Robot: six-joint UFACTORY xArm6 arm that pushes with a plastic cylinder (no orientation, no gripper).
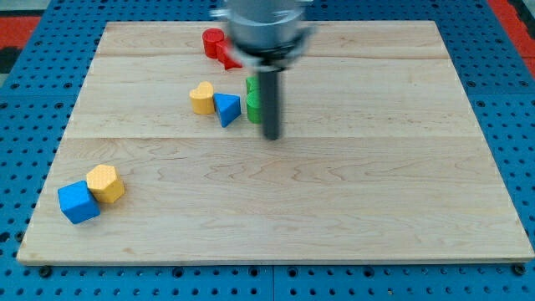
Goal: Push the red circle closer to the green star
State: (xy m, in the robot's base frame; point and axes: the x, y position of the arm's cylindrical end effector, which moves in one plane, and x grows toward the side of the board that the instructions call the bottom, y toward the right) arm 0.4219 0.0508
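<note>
Wooden table (334,217): my tip (272,136), a bare tool grasping nothing, is near green star (252,102); red circle (214,40) sits beyond. Risk: nudging star away.

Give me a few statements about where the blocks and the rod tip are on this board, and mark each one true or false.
1. The yellow heart touches the blue triangle. True.
2. My tip is at the view's bottom left corner. False: it sits just right of the green block.
3. The blue cube sits beside the yellow hexagon. True.
4. The red circle lies at the view's bottom. False: it is near the top.
</note>
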